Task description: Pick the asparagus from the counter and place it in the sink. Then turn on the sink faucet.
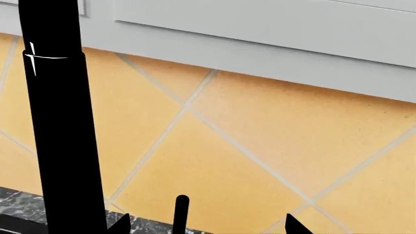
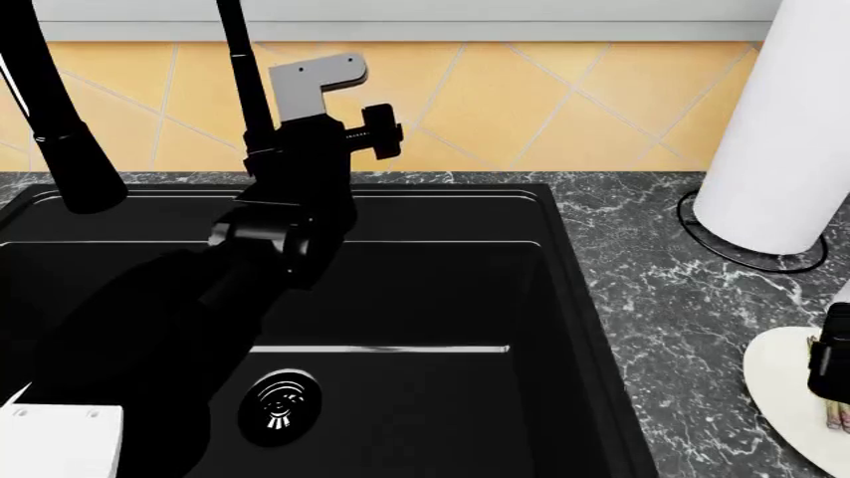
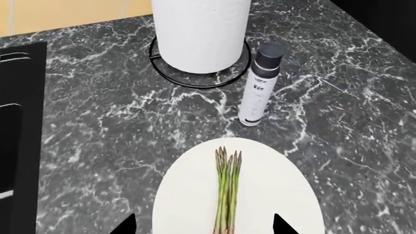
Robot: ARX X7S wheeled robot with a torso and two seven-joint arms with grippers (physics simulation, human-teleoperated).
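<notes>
On plate point(image 3: 273, 195), right of sink point(image 2: 558, 299): asparagus point(image 3: 227, 195), tips toward paper roll point(image 3: 201, 34), untouched. Right gripper point(image 3: 202, 225) hovering directly above, jaws spread, spears centred between tips. Step judged: pick, not yet begun; next calls for straight descent and closing. Left gripper point(image 1: 206, 225) parted beside faucet point(image 1: 58, 122), lever point(image 1: 180, 212) between tips.
</notes>
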